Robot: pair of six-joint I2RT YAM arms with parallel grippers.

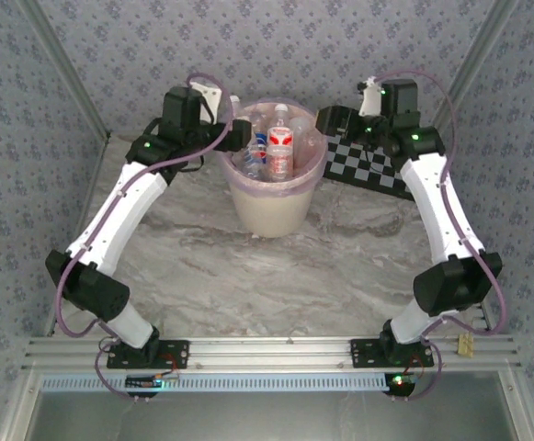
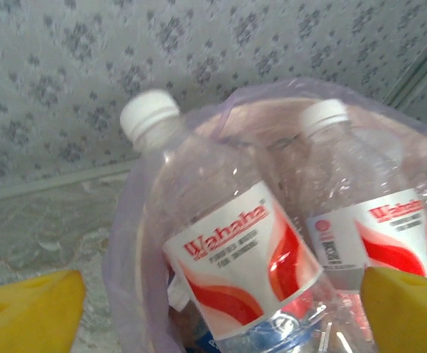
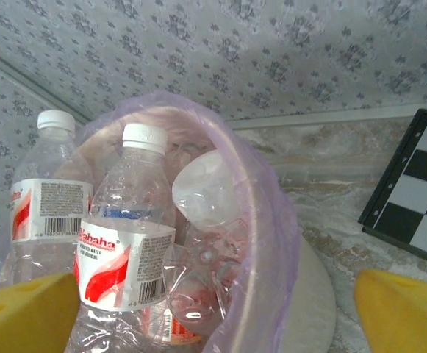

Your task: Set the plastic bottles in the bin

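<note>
Bottles (image 1: 280,147) in bin (image 1: 271,213); checkerboard (image 1: 345,166) right of bin

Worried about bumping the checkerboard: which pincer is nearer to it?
Right. The right pincer sits at the right rim of the bin, beside the checkerboard; the left pincer is at the left rim, the whole bin between.

a grey marbled table (image 1: 248,276) carries the bin (image 1: 271,211) and, near it, a checkerboard (image 1: 345,166).
</note>
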